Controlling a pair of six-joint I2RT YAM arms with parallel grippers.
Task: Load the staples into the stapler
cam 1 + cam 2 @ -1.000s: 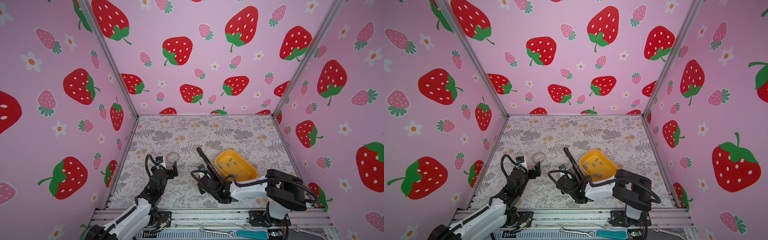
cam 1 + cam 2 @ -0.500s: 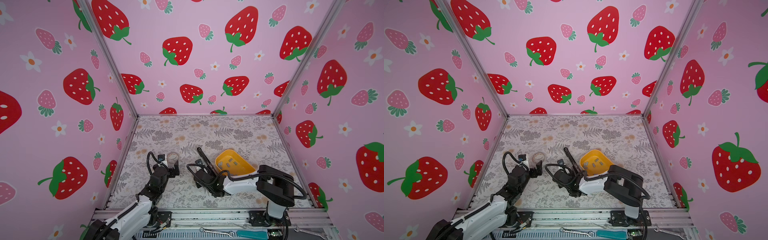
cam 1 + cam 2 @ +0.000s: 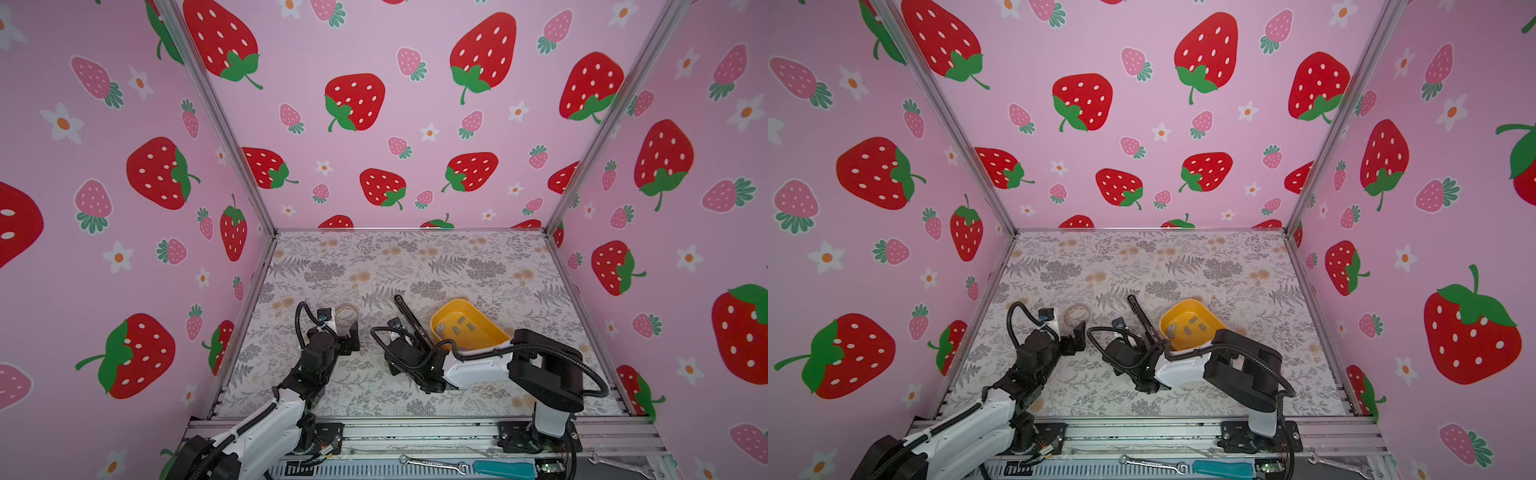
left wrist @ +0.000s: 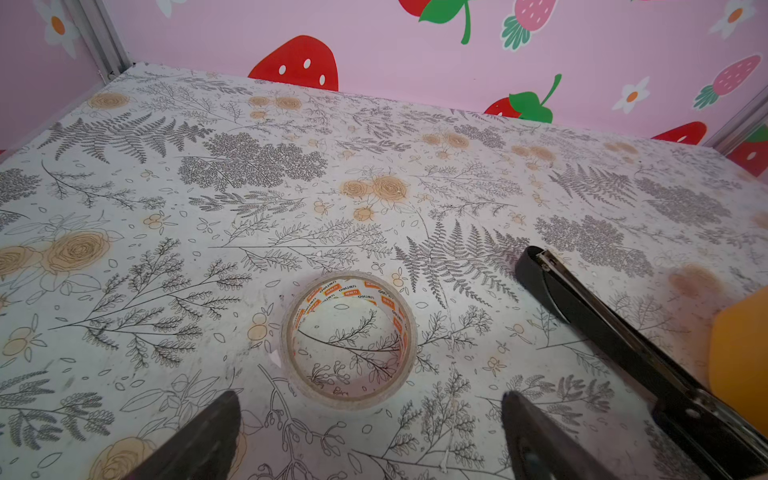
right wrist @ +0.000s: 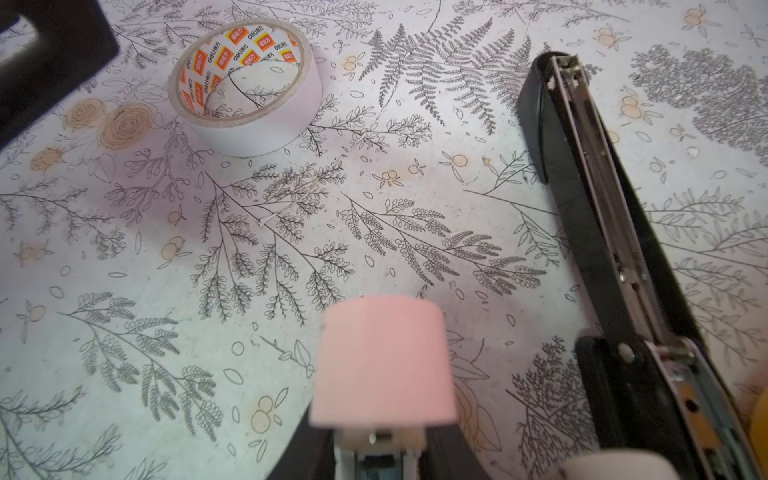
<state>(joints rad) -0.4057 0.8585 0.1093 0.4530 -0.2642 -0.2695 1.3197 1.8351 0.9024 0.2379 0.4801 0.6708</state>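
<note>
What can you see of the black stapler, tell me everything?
The stapler is long, slim and black, seemingly plastic over metal. It is swung open nearly straight and lies on the floral mat, its silvery staple channel and spring facing up; the channel looks empty. A hinge pin sits toward its near end. It lies between the tape roll, clearly apart, and the yellow tray, close beside it; contact there is unclear.
</note>
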